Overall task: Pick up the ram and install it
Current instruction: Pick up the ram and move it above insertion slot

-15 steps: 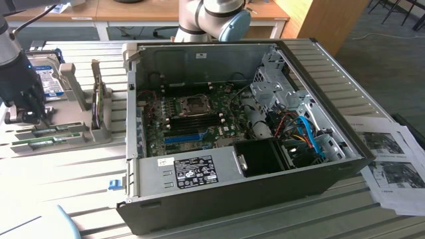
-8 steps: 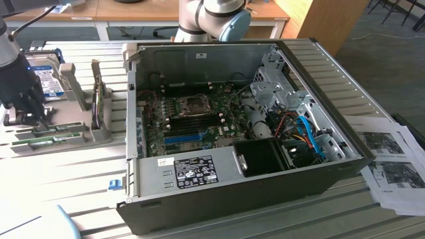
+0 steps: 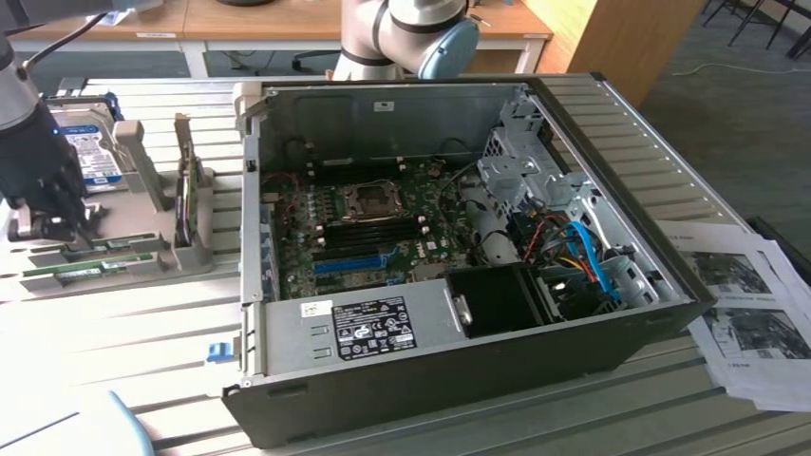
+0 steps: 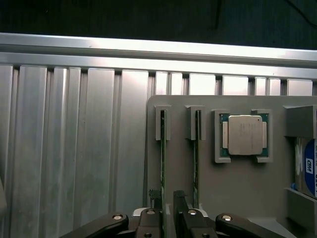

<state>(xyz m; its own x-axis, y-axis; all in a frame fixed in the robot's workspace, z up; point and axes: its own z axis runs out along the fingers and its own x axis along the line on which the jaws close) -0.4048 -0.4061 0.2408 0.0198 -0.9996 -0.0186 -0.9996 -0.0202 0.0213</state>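
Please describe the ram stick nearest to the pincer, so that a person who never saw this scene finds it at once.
Beside the open computer case, a grey holder lies on the ribbed table. Two ram sticks stand on edge in it, next to a square processor. The ram at the pincer is the one farther from the processor; the second stick stands between them.

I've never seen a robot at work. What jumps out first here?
The open computer case in the middle of the exterior view, its green motherboard laid bare. On that view's left, the gripper is down at a grey holder, right over the ram, one of two thin sticks standing on edge, with a silver processor chip beside them.
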